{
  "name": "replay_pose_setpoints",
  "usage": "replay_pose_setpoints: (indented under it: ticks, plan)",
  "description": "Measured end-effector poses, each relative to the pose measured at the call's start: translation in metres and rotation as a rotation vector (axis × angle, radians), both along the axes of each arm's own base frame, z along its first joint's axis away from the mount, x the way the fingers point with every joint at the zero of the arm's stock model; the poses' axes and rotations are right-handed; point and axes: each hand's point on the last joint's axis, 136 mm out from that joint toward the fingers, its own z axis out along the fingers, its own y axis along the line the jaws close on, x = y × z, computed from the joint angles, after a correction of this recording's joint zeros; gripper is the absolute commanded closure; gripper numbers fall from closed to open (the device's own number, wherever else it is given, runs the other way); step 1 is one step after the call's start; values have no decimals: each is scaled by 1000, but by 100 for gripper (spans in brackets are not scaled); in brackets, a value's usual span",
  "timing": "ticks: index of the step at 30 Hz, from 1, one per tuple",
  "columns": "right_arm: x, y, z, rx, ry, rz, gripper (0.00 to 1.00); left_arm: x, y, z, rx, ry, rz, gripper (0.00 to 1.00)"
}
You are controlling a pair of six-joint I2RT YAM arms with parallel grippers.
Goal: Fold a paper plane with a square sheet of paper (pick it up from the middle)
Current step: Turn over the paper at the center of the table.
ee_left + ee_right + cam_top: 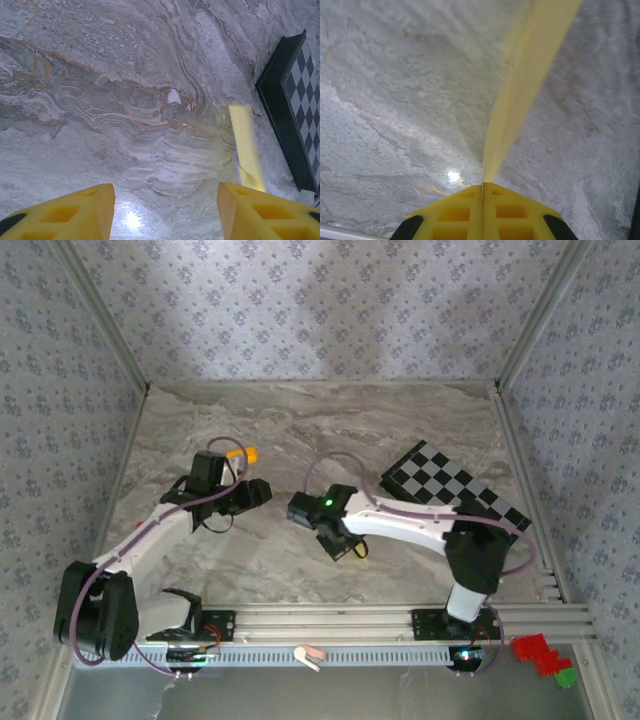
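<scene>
Spanning the scene from wall to wall, the grey marbled worktop (400, 420) carries a black-and-white checkered board (455, 490) on its right side, lying at an angle. Both arms reach in from the near edge and bend toward the middle, their wrists facing each other with a gap between them. The left arm (150, 530) runs up from the near-left corner. The right arm (420, 525) crosses leftward in front of the board.

The left gripper (256, 493) hangs over bare worktop with its yellow fingers (75, 215) spread apart and nothing between them. Its wrist camera looks across the marble toward the board's dark edge (280, 95). The right gripper (348, 546) is pressed together, its two yellow fingers (465, 202) meeting along a thin seam, and it pinches the paper (520, 90) at that seam.

The paper is pale yellow and runs away from the right fingertips as a narrow band that widens toward the top of the right wrist view. It looks folded flat on itself, though the blur makes the layers hard to count. From the left wrist the paper (245, 145) appears as a slim strip just left of the board. From above, a sliver of yellow paper (359, 551) peeks out beside the right gripper.

A small orange block (243, 453) lies on the worktop just behind the left wrist, apart from both grippers.
</scene>
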Motion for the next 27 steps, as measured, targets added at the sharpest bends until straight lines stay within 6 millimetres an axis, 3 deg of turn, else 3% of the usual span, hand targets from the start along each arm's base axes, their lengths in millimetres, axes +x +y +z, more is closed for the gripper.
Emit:
replay_pose_setpoints:
  ticks: [5,15,21,27]
  plan:
    - [-11,21,-17,20,32,32,92,-2,4,4,-4,-11,9,45]
    - [-16,61,-28,187,73,38,87,-11,-1,-9,-28,55,-12,50]
    - [-26,60,-48,247,105,39,85,-8,-17,-23,-119,151,-31,60]
    - [-28,60,-50,320,96,35,86,-1,-37,-36,-170,235,-55,71]
